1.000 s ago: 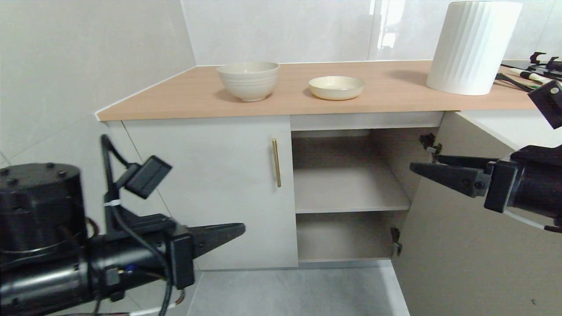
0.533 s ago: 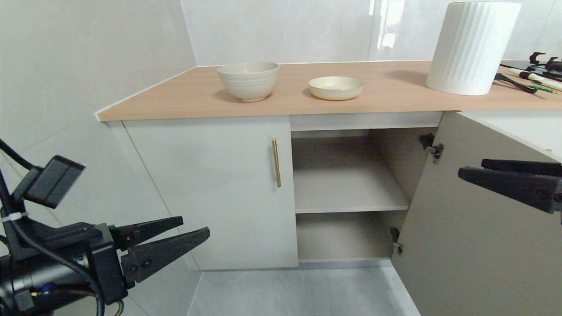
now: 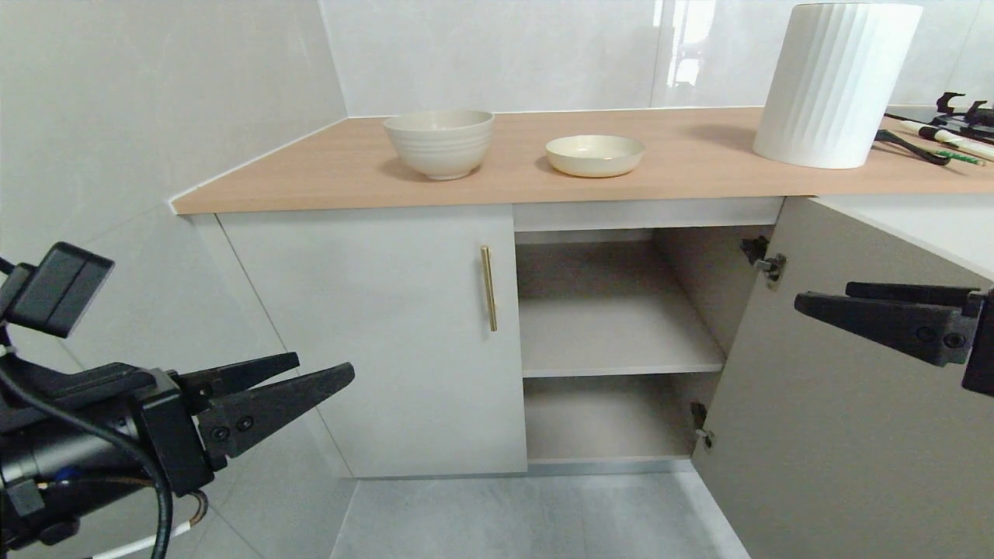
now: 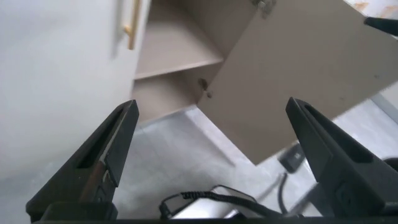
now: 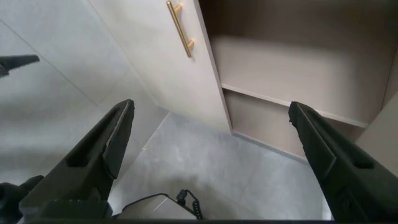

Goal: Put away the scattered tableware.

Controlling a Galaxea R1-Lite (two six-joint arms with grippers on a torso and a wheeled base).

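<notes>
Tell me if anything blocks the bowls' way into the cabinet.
Nothing visible does. The deep bowl and shallow bowl sit on the counter above; the right door stands open, exposing the shelf.

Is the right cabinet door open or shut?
Open. The right door is swung wide, baring both shelves; the left door is shut.

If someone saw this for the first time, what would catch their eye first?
Probably the open cabinet door at right, exposing two shelves. Above, on the wooden countertop, sit a deep bowl and a shallow dish, with a tall white ribbed container further right. The left gripper and right gripper hang low in front, jaws open.
</notes>
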